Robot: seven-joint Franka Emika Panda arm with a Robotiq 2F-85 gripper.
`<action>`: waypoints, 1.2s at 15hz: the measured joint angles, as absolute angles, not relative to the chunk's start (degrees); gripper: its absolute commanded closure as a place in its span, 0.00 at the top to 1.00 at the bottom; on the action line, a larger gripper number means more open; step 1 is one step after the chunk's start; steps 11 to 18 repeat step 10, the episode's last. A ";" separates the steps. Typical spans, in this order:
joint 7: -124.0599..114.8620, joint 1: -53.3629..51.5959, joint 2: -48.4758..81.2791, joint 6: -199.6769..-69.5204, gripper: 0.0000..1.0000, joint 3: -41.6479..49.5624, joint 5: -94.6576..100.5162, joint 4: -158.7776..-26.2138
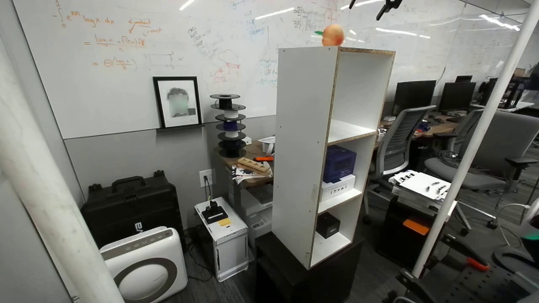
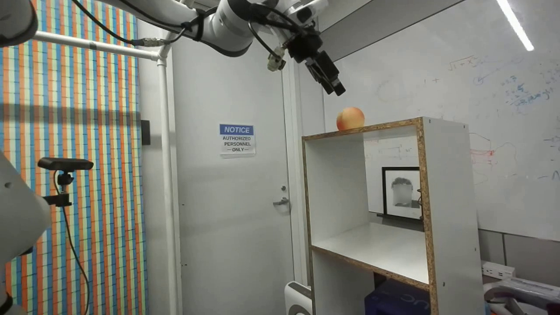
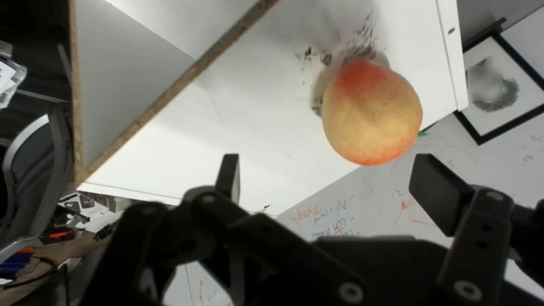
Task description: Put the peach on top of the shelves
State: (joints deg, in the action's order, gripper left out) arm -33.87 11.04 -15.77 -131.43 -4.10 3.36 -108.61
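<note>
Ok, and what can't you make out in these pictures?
Gripper: mostly cut off by the top edge, in an exterior view.
Shelves: lower part cut off by the bottom edge, in an exterior view.
Peach: underside hidden by its own body, wrist view.
Framed portrait: face blurred, all views.

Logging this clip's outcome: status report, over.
Tool open, holding nothing. Peach atop white shelving unit, clear of tool. No obstruction visible between them.
</note>
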 measured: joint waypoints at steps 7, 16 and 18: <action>-21.47 8.20 -26.58 -107.24 1.00 -1.20 2.60 -115.41; -12.06 8.43 -31.89 -96.47 1.00 3.07 4.33 -117.02; -12.06 8.43 -31.89 -96.47 1.00 3.07 4.33 -117.02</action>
